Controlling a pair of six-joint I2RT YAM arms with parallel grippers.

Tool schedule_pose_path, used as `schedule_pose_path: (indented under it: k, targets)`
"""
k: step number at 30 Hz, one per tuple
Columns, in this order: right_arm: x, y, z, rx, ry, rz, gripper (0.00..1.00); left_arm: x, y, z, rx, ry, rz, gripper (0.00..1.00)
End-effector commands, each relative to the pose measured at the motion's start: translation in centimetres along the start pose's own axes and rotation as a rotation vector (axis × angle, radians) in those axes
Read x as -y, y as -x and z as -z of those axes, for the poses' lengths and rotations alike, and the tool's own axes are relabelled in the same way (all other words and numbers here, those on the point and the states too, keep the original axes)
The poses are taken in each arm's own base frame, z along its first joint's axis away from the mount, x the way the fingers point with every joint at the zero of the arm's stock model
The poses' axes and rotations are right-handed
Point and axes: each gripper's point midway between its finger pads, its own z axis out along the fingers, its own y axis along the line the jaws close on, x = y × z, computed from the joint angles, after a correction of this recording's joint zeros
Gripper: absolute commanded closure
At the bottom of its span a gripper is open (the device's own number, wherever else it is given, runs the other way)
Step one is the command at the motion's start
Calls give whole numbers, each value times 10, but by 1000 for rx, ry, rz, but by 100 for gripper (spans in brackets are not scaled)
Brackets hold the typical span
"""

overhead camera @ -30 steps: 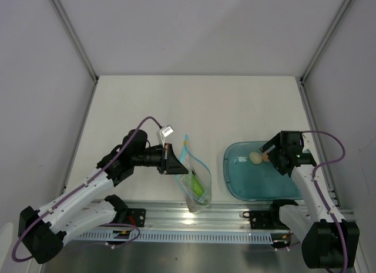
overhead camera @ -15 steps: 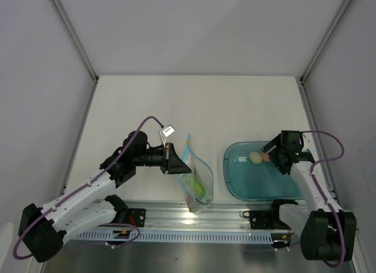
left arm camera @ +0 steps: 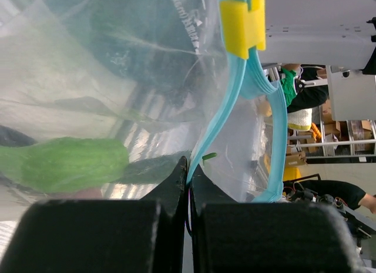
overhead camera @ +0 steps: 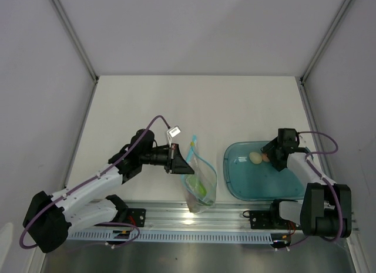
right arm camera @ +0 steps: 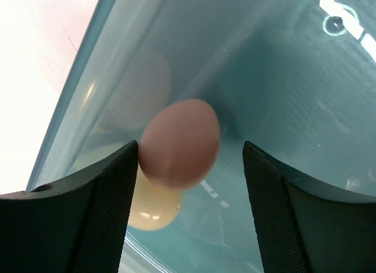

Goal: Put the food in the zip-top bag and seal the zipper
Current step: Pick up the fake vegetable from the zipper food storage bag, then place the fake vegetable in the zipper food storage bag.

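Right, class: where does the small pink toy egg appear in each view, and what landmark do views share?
Top external: small pink toy egg in the translucent teal tray, right of centre.
Left wrist: not in it.
Right wrist: egg centre, between fingers of the right hand.
Shared landmark: the cream toy egg beside it.

Overhead view, two close wrist views

Right fingers (right arm camera: 88, 208) closer around pink egg (right arm camera: 179, 142)

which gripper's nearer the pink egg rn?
Right. The right gripper straddles the pink egg in the tray; the left gripper is far off, pinching the zip-top bag.
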Motion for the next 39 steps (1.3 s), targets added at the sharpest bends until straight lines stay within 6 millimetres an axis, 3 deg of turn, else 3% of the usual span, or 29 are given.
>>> schedule_pose_path:
  k: [1, 9, 14, 15, 19, 23, 25, 30, 31, 34, 39]
  targets:
    - [-10, 10, -7, 29, 27, -33, 32, 12, 4, -1, -7, -60, -74, 99]
    - [-1, 6, -3, 25, 1, -18, 60, 11, 5, 0, 6, -48, -68, 100]
    - [-4, 13, 21, 58, 44, 11, 82, 11, -1, 3, -4, -40, -49, 99]
    - [-5, 14, 27, 65, 60, 41, 92, 11, -3, 4, -6, -41, -48, 99]
    - [-7, 19, 54, 101, 116, 96, 100, 11, -8, 11, -4, -18, -34, 99]
    - [-17, 22, 90, 136, 227, 172, 100, 15, -13, 16, -5, -11, -18, 99]
    - [-41, 16, 115, 130, 399, 214, 100, 15, -15, 20, 9, 2, -8, 99]
    - [-72, 17, 170, 156, 592, 251, 100, 17, -17, 28, 29, 29, 7, 100]
    - [-86, 11, 192, 150, 673, 299, 100, 17, -16, 29, 36, 39, 8, 99]
    - [-107, 11, 232, 175, 784, 362, 100, 18, -15, 35, 57, 72, 5, 100]
    - [-135, -12, 288, 146, 965, 487, 100, 19, -9, 41, 94, 109, 5, 99]
